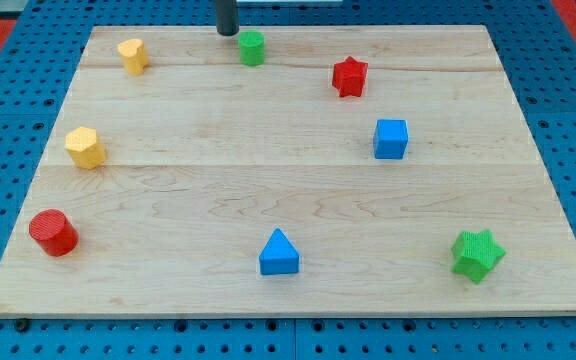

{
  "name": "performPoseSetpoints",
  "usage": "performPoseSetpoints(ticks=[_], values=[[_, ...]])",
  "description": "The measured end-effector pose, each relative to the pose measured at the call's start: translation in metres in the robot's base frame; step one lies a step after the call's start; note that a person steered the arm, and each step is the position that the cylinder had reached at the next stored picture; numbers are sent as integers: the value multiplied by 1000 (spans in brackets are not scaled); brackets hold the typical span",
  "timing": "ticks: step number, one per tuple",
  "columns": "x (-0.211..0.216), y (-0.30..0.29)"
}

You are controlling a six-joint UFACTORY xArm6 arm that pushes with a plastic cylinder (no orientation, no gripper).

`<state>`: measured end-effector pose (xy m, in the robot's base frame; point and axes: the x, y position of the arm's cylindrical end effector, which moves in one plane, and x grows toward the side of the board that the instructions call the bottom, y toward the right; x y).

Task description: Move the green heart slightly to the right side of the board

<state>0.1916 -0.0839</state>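
The green heart (252, 47) sits near the view's top edge of the wooden board (298, 190), a little left of centre. My tip (227, 32) is just to the view's left of the heart and slightly above it, very close to it; I cannot tell if they touch. The rod comes down from the view's top edge.
A yellow block (133, 55) lies at top left, a yellow hexagon (85, 148) at left, a red cylinder (54, 232) at bottom left. A red star (349, 76), a blue cube (390, 138), a blue triangle (279, 253) and a green star (477, 254) lie elsewhere.
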Motion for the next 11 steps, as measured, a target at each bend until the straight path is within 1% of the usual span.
performPoseSetpoints(ticks=[1,2,3,4,5,6,7,8,9,10,11], values=[[2,14],[21,8],[26,-13],[1,-36],[0,-56],[0,-138],[26,-193],[30,-170],[44,-174],[61,-162],[62,-155]])
